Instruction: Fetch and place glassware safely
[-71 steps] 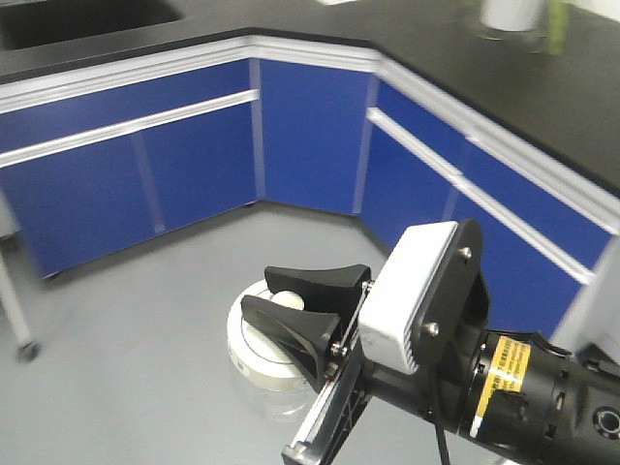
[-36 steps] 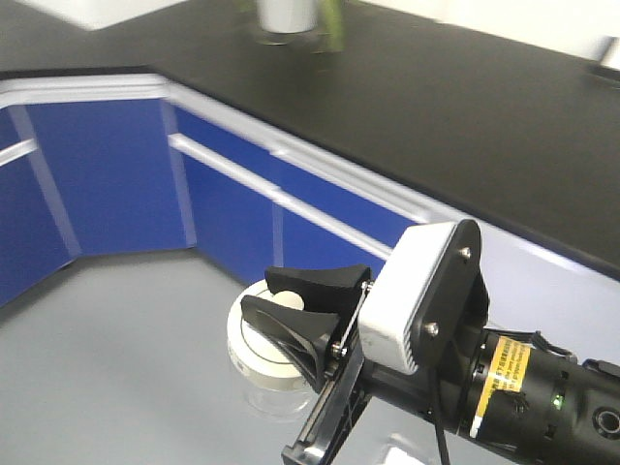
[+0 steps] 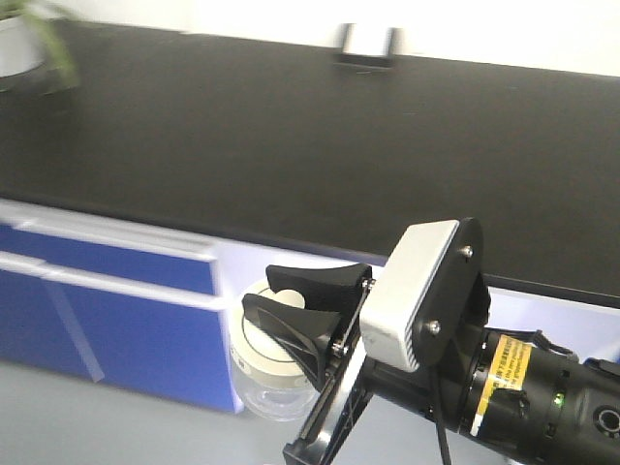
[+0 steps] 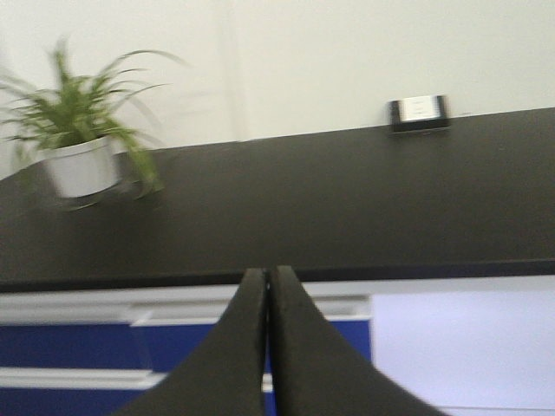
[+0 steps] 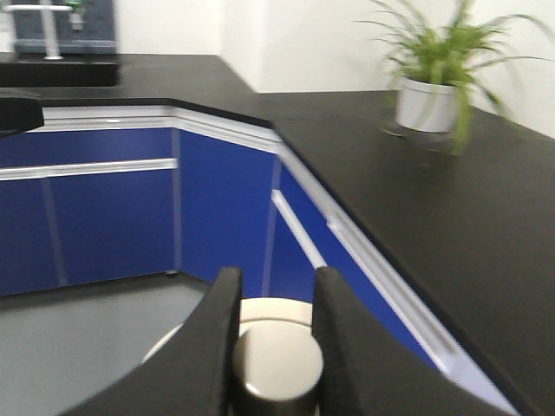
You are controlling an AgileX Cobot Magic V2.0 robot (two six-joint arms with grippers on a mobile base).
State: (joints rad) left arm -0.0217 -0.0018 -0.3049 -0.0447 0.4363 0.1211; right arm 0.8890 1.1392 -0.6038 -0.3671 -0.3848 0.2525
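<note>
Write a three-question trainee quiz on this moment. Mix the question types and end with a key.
1. Multiple choice: the right gripper carries the glass jar by gripping its lid at the A) rim B) centre knob C) underside.
2. True or false: the left gripper has its fingers shut together with nothing between them.
3. Fill in: the potted plant stands on the black ____.
Key: 1 B; 2 true; 3 countertop.
</note>
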